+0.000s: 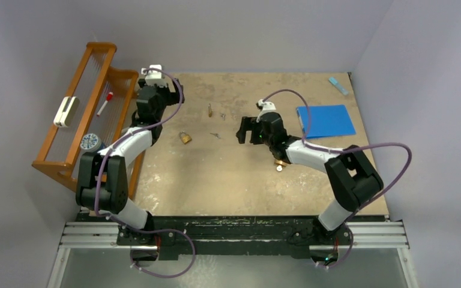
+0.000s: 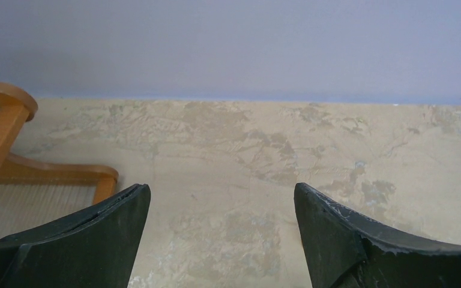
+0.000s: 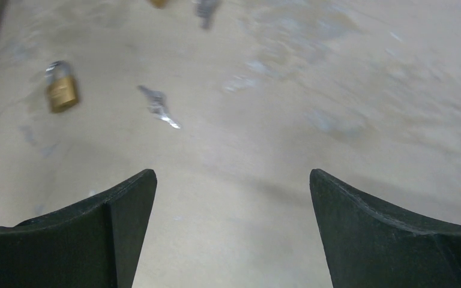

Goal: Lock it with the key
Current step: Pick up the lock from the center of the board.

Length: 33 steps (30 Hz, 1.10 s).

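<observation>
The small brass padlock (image 1: 185,137) lies left of centre in the top view, the small silver key (image 1: 215,135) just beside it. The right gripper (image 1: 247,130), jaws spread and empty, faces them. The left gripper (image 2: 222,207) is likewise spread and empty.

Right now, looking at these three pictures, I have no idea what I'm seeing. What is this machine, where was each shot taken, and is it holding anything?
These are two robot arms bolted to a table's near edge. The wide picture looks down from above. The other two come from cameras on each wrist, so the dark shapes at the bottom are that arm's own jaws. On the table lie a brass padlock and a small key; the right wrist view shows both. A blue folder lies at the far right, a wooden rack stands on the left. The left gripper and right gripper are open and empty.
</observation>
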Available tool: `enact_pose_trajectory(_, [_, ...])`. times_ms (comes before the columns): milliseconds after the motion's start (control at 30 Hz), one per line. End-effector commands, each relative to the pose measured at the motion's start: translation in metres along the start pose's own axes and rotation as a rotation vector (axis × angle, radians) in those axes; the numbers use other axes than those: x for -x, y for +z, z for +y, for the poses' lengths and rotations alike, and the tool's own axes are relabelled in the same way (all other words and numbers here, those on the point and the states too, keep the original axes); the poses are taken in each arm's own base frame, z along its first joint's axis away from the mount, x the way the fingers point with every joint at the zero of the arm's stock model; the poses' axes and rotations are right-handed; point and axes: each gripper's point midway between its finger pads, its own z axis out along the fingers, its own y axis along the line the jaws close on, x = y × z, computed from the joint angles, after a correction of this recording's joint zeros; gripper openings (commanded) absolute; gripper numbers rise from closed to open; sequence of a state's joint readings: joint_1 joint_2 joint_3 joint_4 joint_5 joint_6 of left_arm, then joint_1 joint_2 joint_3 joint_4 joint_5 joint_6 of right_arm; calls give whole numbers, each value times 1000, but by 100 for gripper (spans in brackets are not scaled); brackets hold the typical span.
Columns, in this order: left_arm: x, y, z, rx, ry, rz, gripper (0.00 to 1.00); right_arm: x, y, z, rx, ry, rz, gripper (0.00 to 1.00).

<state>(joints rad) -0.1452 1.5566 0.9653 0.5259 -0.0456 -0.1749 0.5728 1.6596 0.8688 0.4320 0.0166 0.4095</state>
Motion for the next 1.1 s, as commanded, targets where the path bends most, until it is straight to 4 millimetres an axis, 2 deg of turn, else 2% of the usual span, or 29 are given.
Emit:
enact_pose_trajectory(0, [4, -1, -5, -55, -17, -23, 90, -10, -45, -62, -385, 166, 24, 99])
enact_pose_trajectory(133, [-8, 0, -10, -89, -10, 5, 90, -21, -79, -84, -558, 262, 53, 99])
enact_pose_trajectory(300, [-15, 0, -17, -126, -9, 24, 91, -28, -102, -92, -659, 348, 74, 99])
enact_pose_trajectory(433, [-16, -2, -21, -150, -11, 28, 91, -59, -113, -104, -789, 444, 154, 99])
enact_pose_trajectory(500, [-16, -4, -23, -161, -13, 31, 91, -75, -114, -109, -831, 452, 195, 98])
enact_pose_trajectory(667, [-17, -4, -25, -174, -5, 41, 91, -96, -108, -119, -863, 453, 219, 93])
enact_pose_trajectory(833, [-19, -4, -25, -179, 9, 53, 92, -97, -99, -125, -884, 404, 226, 88])
enact_pose_trajectory(1067, [-22, -3, -27, -188, 8, 59, 92, -96, -106, -136, -937, 352, 211, 78])
